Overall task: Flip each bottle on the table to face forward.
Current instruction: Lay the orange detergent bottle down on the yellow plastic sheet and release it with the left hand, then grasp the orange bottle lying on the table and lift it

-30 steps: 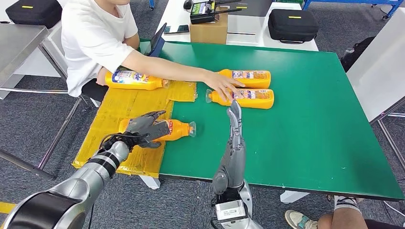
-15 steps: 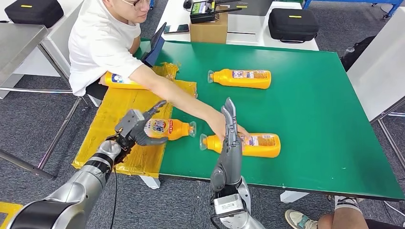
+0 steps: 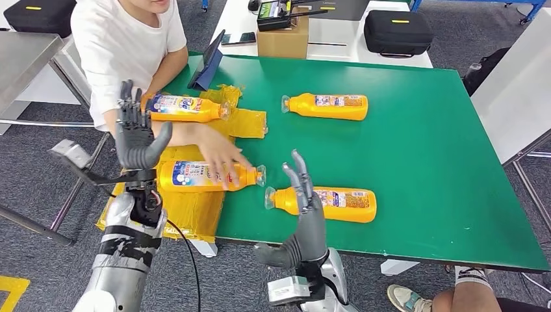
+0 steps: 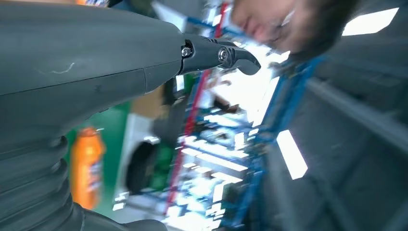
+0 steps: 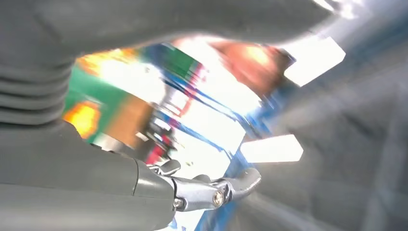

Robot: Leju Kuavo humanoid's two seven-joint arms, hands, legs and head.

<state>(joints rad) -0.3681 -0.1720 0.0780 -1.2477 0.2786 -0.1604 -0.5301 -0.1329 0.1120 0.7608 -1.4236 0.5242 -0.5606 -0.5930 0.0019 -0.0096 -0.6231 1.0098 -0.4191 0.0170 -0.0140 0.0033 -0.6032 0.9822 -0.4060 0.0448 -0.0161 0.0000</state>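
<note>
Four orange bottles lie on their sides on the green desk (image 3: 422, 162), all with clear caps. The far bottle (image 3: 327, 106) lies alone toward the back, cap pointing to my left, a small printed label showing. The near-right bottle (image 3: 323, 202) lies close to the front edge, cap also to my left, with the same sort of small label up. The near-left bottle (image 3: 206, 175) shows a large blue-and-white label and its cap points right; it rests half on the yellow taped sheet (image 3: 188, 140) that hangs over the desk's left edge. The back-left bottle (image 3: 184, 107) shows the same large label and lies on that sheet, just in front of a person in a white shirt (image 3: 123, 49).

The right half of the desk is bare green. The person's hand (image 3: 217, 156) is moving over the near-left bottle.

My left hand (image 3: 138, 133) is raised upright off the desk's left side, fingers apart, holding nothing; the back-left bottle appears just beside its fingertips. My right hand (image 3: 304, 195) stands upright at the front edge, fingers spread and empty, overlapping the neck end of the near-right bottle in the head view; it is well above the bottle, not touching it.
</note>
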